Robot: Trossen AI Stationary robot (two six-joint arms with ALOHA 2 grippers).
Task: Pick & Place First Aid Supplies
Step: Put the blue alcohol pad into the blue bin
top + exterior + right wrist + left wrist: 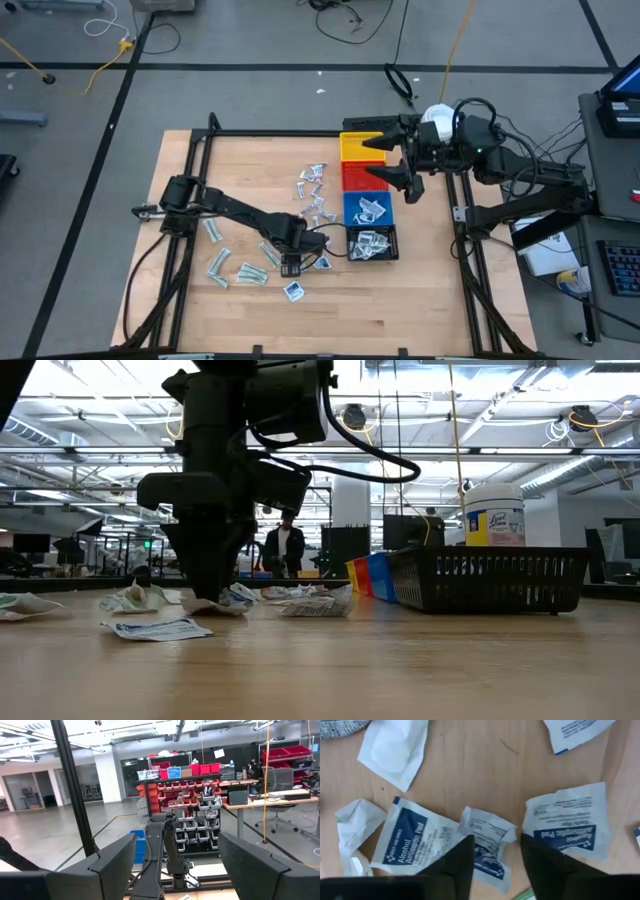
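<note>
Left gripper [496,851] low over the table, fingers apart and straddling a crumpled packet [486,845] lying beside the black bin [372,243] — set to pinch it; right gripper [397,160] waits open above the red bin [352,176].

Grey floor [250,90] with black tape lines, red-binned shelving [185,795], bright ceiling lights [90,375].

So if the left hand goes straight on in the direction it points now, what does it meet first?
Most likely the small crumpled alcohol pad packet lying between its fingers. The left hand points down at the table, its fingers on either side of that packet. How much gap remains is hard to judge.
</note>
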